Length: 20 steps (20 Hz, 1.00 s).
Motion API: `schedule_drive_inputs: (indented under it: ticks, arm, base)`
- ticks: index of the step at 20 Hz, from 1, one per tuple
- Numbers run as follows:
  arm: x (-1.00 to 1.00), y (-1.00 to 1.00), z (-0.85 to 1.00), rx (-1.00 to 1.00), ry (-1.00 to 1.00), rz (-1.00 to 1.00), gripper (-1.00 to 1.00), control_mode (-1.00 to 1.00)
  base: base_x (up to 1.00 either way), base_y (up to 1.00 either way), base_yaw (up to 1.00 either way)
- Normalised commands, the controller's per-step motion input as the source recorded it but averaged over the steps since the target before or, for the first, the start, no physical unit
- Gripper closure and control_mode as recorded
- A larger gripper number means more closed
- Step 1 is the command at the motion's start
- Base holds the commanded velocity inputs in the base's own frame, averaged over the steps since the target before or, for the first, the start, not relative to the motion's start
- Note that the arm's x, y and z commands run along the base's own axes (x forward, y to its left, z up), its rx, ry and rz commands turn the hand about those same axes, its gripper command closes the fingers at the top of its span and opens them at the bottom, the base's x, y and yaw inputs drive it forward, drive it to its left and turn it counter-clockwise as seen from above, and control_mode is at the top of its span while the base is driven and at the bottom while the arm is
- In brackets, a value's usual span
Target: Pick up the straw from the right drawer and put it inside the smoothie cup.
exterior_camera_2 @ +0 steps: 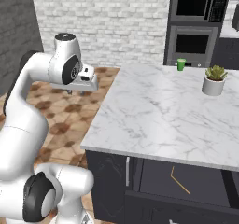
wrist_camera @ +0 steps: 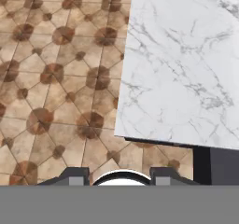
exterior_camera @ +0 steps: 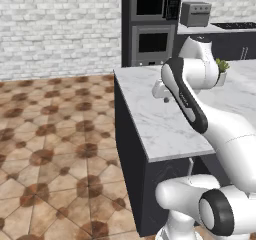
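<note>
The hand [exterior_camera_2: 74, 91] hangs empty, fingers set wide, beyond the desk's [exterior_camera_2: 154, 115] left edge. The straw [exterior_camera_2: 179, 179] lies in the open drawer [exterior_camera_2: 186, 183] under the front edge; the smoothie cup [exterior_camera_2: 181, 64] stands by the far edge. I'd bring the hand down squarely across the straw's middle.

Even, diffuse light fills all three rendered views, bright without any single visible source. The marble counter [exterior_camera_2: 154, 111] reads pale and evenly lit, free of glare, and casts no clear shadow on the tiled floor [exterior_camera: 55, 134]. The open drawer [exterior_camera_2: 186, 181] under the counter edge sits in deep shade, its interior dark. The white arm [exterior_camera: 215, 119] shows soft shading along its curves. Every picture is low in resolution and slightly soft, with blocky edges; straight lines stay straight toward the borders.
</note>
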Motion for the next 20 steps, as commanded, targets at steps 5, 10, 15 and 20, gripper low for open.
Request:
schedule_drive_inputs:
  ticks: [5, 10, 15, 20]
  arm:
    - [-0.25, -0.03, -0.01, 0.0, 0.0, -0.01, -1.0, -1.0]
    - [-0.65, -0.36, -0.11, 0.0, 0.03, -0.2, -1.0, -1.0]
    - [-0.98, -0.66, -0.17, 0.04, 0.04, -0.39, -1.0, -1.0]
    - [-1.0, -0.88, -0.13, 0.13, 0.05, -0.46, -1.0, -1.0]
  base:
    - [0.0, 0.0, 0.0]
    - [0.0, 0.0, 0.0]
    - [0.0, 0.0, 0.0]
    - [0.0, 0.0, 0.0]
